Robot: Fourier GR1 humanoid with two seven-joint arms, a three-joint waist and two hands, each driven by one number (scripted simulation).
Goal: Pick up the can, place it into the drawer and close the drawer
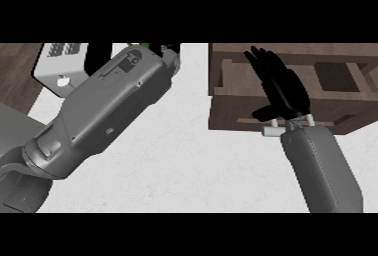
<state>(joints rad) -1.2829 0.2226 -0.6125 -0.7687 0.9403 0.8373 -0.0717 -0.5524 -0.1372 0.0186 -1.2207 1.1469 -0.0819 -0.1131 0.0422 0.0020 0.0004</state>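
- My counter (184,165) is white with faint grey speckling, and it fills the middle of what I see, from the top edge down to the bottom between my two forearms
- At the far left the white top ends and dark wood-grain flooring (18,75) shows beyond its slanted edge
- A white boxy appliance (59,62) with dark vent slots sits at the upper left, partly over that edge and partly behind my left forearm
- The brown wooden drawer unit (236,107) stands on the counter at the upper right; its drawer stands open, one dark compartment (336,77) near the right edge
- My right hand (284,87) lies over the drawer unit, fingers stretched straight and spread toward the far side, thumb out to the left, holding nothing that I can see
- A small white handle (273,131) shows just at my right wrist, at the unit's near face
- My left forearm (103,110) runs diagonally from the lower left up to the top edge, and it covers most of my left hand (168,50); only a sliver of black shows, so I cannot tell whether those fingers are curled or straight
- A bit of green (150,46) peeks out beside that hand at the top edge; it may be the can, but too little shows to be sure
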